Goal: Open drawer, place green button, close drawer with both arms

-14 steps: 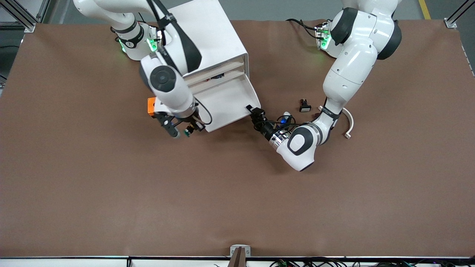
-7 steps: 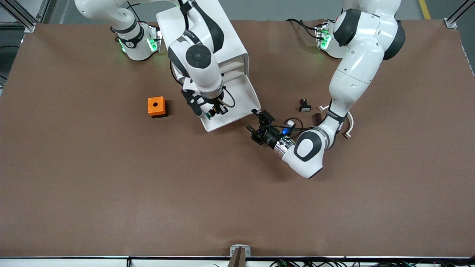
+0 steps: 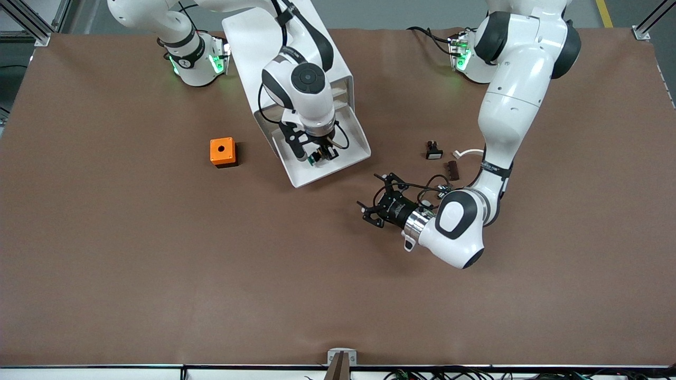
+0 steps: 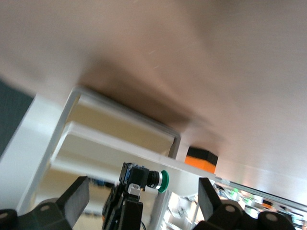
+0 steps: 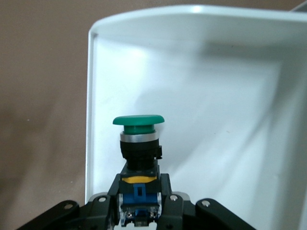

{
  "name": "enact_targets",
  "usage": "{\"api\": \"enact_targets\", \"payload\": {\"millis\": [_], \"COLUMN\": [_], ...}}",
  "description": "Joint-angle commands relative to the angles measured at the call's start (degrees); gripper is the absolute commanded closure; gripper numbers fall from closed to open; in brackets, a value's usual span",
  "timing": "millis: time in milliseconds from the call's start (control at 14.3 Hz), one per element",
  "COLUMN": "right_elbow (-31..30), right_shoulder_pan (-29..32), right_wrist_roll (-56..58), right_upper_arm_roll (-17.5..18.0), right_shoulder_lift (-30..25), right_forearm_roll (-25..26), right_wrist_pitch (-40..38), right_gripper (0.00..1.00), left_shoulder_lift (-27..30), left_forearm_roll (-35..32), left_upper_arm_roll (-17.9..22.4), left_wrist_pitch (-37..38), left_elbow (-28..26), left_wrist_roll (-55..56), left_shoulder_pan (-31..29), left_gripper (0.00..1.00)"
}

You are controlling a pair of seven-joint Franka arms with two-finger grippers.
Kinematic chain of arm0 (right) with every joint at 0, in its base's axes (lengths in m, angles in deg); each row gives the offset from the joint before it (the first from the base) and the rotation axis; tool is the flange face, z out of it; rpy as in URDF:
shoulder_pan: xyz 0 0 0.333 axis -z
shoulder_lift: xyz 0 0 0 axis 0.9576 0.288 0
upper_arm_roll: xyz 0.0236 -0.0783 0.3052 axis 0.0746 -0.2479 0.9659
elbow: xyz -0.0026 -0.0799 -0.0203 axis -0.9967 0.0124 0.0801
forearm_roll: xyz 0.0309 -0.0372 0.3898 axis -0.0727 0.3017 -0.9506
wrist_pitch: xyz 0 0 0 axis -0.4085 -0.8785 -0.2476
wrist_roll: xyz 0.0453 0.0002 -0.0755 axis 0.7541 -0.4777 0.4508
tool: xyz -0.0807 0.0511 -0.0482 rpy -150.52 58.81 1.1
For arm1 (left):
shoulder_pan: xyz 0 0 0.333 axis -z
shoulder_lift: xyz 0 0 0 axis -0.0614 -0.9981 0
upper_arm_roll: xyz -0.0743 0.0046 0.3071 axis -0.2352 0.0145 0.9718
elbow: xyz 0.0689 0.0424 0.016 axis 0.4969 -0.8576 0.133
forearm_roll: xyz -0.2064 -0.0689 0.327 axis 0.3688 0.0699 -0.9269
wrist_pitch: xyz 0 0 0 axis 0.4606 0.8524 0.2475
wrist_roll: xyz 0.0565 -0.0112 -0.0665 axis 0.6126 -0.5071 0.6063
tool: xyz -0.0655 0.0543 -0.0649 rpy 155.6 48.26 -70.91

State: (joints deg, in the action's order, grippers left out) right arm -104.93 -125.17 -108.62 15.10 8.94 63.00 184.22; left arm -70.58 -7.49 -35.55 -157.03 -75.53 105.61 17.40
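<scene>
Hanging over the pulled-out drawer (image 3: 353, 149), the right gripper (image 3: 317, 157) was clamped on the button (image 3: 315, 158), its fingers closed on the blue and yellow rear part. In the front view the right arm (image 3: 306, 92) covered much of the white cabinet (image 3: 285, 50) and the part of the drawer next to it, so the three upper drawers were mostly hidden there, and the button showed only as a small green and black speck. In the right wrist view the button (image 5: 139, 143) was plain: its long axis ran straight out from the fingers, green cap leading, black body in the middle, the rear part sunk between the pads and partly cut off by the picture's edge. The cap pointed across the drawer's bare white floor (image 5: 216, 120) toward its curved side wall; nothing could be made out lying in the tray.

The left gripper (image 3: 381, 203) hovered over the brown table (image 3: 158, 274), nearer to the front camera than the drawer and apart from its front corner, jaws spread wide and holding nothing. Its wrist view was blurred, yet the button (image 4: 160, 181) showed there above the drawer's rim, with the orange cube (image 4: 201, 159) partly hidden by that rim. In the front view the orange cube (image 3: 222, 152) sat on the table beside the drawer, toward the right arm's end. A small black switch (image 3: 433, 150) lay beside the drawer toward the left arm's end, with two small parts too small to identify next to it.
</scene>
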Motion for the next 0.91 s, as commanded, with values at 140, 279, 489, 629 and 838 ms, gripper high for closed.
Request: {"api": "enact_targets", "payload": {"millis": [140, 279, 489, 629, 838], "right_elbow": [3.01, 3.01, 3.01, 3.01, 4.33], "right_shoulder_pan": [-1.00, -1.61, -1.96, -1.79, -0.57], "right_wrist_roll": [-3.83, -4.54, -4.63, -4.28, -1.92], "right_upper_arm_roll": [-0.59, -0.59, -0.59, -0.59, -0.85], "right_shoulder_lift": [2.16, 2.25, 2.25, 2.33, 2.16], "right_forearm_roll": [0.84, 0.84, 0.75, 0.84, 0.93], "right_wrist_pitch": [-0.72, -0.81, -0.98, -0.98, -1.51], "right_gripper": [1.00, 1.00, 0.92, 0.00, 0.00], "left_shoulder_lift": [6.32, 6.86, 6.86, 6.86, 6.86], "left_forearm_roll": [-12.40, -18.55, -27.68, -35.33, -42.91], "left_upper_arm_roll": [2.06, 2.06, 1.97, 1.71, 1.45], "left_wrist_pitch": [-14.04, -20.91, -29.61, -32.44, -32.98], "left_elbow": [-0.87, -0.95, -1.13, -1.39, -1.92], "left_wrist_roll": [-8.53, -8.88, -9.49, -10.98, -11.25], "left_shoulder_pan": [4.64, 6.32, 8.86, 10.36, 11.07], "left_gripper": [0.00, 0.00, 0.01, 0.01, 0.01]}}
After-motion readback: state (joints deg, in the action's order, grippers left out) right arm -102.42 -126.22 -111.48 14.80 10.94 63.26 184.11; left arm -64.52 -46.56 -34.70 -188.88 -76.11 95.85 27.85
